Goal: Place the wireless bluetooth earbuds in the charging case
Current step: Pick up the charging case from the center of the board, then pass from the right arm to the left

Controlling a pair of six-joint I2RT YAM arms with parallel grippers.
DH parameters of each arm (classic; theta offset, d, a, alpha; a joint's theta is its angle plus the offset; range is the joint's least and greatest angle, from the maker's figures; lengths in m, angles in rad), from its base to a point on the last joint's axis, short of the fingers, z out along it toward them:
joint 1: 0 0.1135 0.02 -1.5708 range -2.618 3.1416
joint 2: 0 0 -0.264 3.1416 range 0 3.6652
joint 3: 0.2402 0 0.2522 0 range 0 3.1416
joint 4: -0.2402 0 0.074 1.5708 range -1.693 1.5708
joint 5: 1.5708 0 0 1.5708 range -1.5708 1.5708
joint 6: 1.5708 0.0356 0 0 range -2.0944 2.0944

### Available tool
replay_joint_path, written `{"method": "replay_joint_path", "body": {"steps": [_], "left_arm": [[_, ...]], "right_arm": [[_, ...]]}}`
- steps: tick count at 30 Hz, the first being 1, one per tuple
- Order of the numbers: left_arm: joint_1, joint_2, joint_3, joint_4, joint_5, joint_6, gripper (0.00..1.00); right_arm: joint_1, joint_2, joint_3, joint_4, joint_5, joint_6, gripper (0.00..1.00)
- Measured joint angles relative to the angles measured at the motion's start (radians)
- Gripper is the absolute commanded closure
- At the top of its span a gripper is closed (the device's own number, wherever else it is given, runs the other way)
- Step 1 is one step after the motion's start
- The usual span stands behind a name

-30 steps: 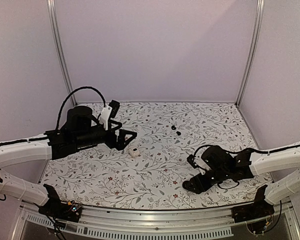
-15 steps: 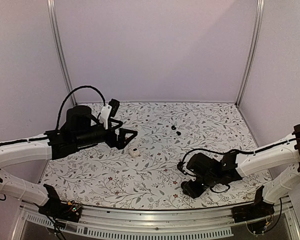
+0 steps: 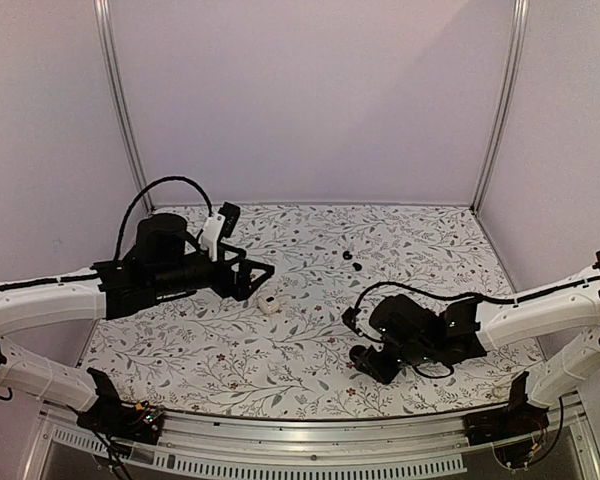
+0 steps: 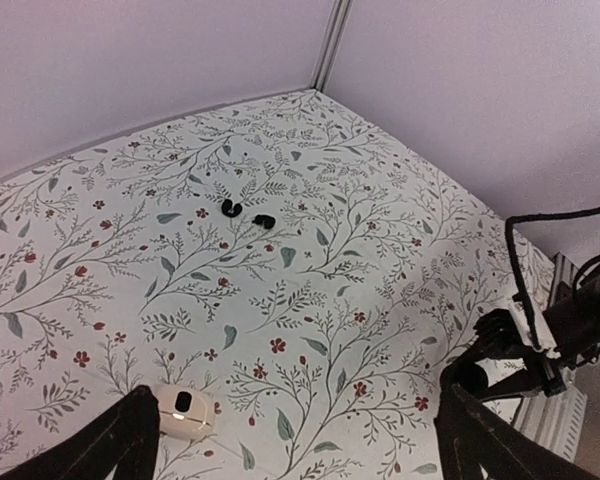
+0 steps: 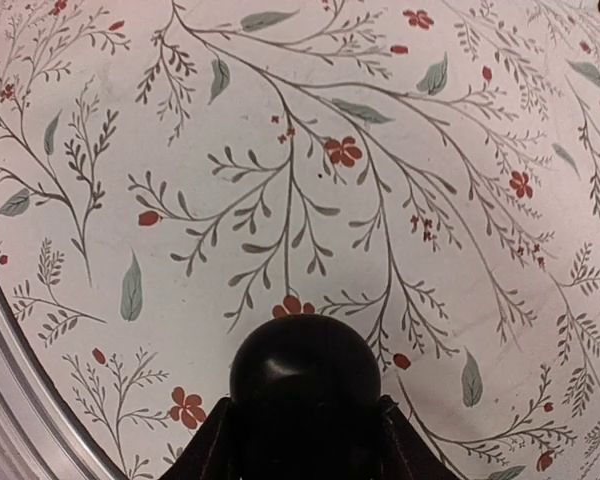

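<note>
Two tiny black earbuds (image 3: 347,256) (image 3: 357,267) lie side by side on the floral tabletop at mid-back; the left wrist view shows them (image 4: 227,207) (image 4: 263,220) far ahead. A black oval case (image 3: 367,358) (image 5: 302,370) rests near the front right, and my right gripper (image 3: 372,352) (image 5: 305,435) is shut on it, one finger against each side. A small white case (image 3: 268,305) (image 4: 185,412) lies just by my left gripper (image 3: 260,282) (image 4: 300,450), which stands wide open and holds nothing. Which of the two is the charging case, I cannot tell.
The floral table (image 3: 300,330) is closed in by lilac walls at the back and sides. A metal rail (image 3: 310,430) runs along the near edge. The right arm's black cable (image 3: 420,290) loops above its wrist.
My right gripper has closed in on the black oval case and slid left and slightly back with it. The left arm has barely shifted and stays open.
</note>
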Motion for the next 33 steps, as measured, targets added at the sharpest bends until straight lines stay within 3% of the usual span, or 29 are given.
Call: {"method": "replay_joint_path", "body": {"steps": [5,8,12,29,33], "left_arm": [[0.004,0.009,0.0,-0.019,0.035,-0.03,0.12],[0.006,0.011,0.0,-0.011,0.095,-0.051,0.24],[0.005,0.051,0.007,-0.007,0.17,-0.072,0.3],[-0.141,0.251,0.088,0.095,0.31,-0.187,0.28],[-0.157,0.289,0.125,0.117,0.309,-0.203,0.33]], "right_arm": [[0.0,-0.047,0.044,0.106,0.035,-0.116,0.74],[0.0,-0.072,0.05,0.172,0.051,-0.195,0.74],[0.0,-0.099,0.063,0.229,0.066,-0.292,0.74],[0.02,-0.14,0.089,0.318,0.076,-0.451,0.73],[0.03,-0.14,0.089,0.318,0.077,-0.464,0.73]]}}
